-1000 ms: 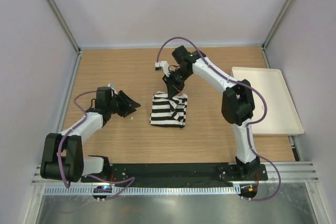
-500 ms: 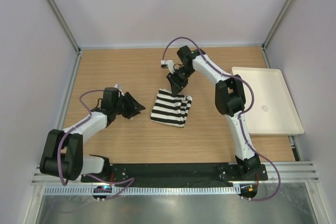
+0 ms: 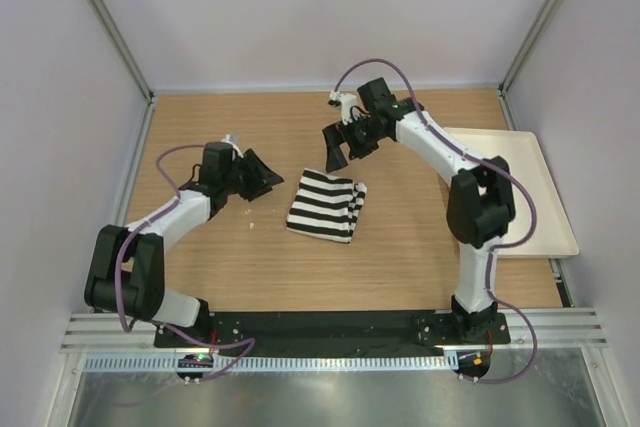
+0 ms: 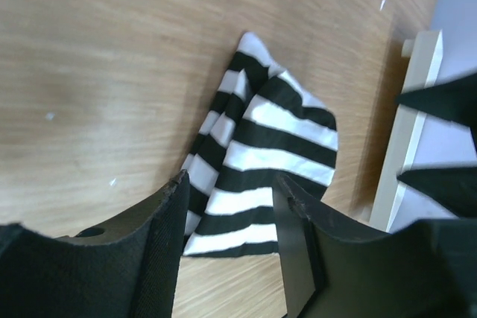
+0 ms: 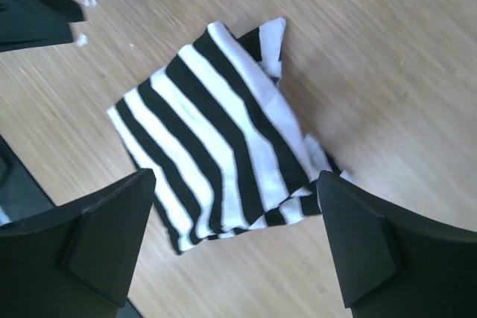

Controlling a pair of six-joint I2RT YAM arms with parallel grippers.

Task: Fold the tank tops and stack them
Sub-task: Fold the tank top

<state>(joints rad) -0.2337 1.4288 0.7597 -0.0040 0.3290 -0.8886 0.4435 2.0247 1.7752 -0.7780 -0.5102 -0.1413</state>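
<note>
Tank top (image 4: 272, 139) partly behind left fingers (image 4: 156, 251)

2 white arms (image 3: 425, 137) — black joints (image 3: 478, 209), purple cables (image 3: 372, 62).

Site condition: a light-brown wood-grain rectangular tabletop (image 3: 230, 277) is serving as the work surface. Plain pale lilac-white panel walls are enclosing it: a back wall (image 3: 320, 17) beyond the tabletop's far edge, a left wall (image 3: 50, 147) and a right wall (image 3: 600, 97) along its sides. Grey aluminium corner posts (image 3: 105, 22) are rising from the tabletop's far corners. A black flat mounting plate (image 3: 330, 325) is lying along the tabletop's near edge, a silver slotted aluminium rail (image 3: 560, 327) is running beside that plate, and a brushed grey metal sheet (image 3: 330, 402) is lying nearer than both. Soft, even light is falling on the tabletop. Small white specks (image 3: 250, 225) are lying left of its centre.
</note>
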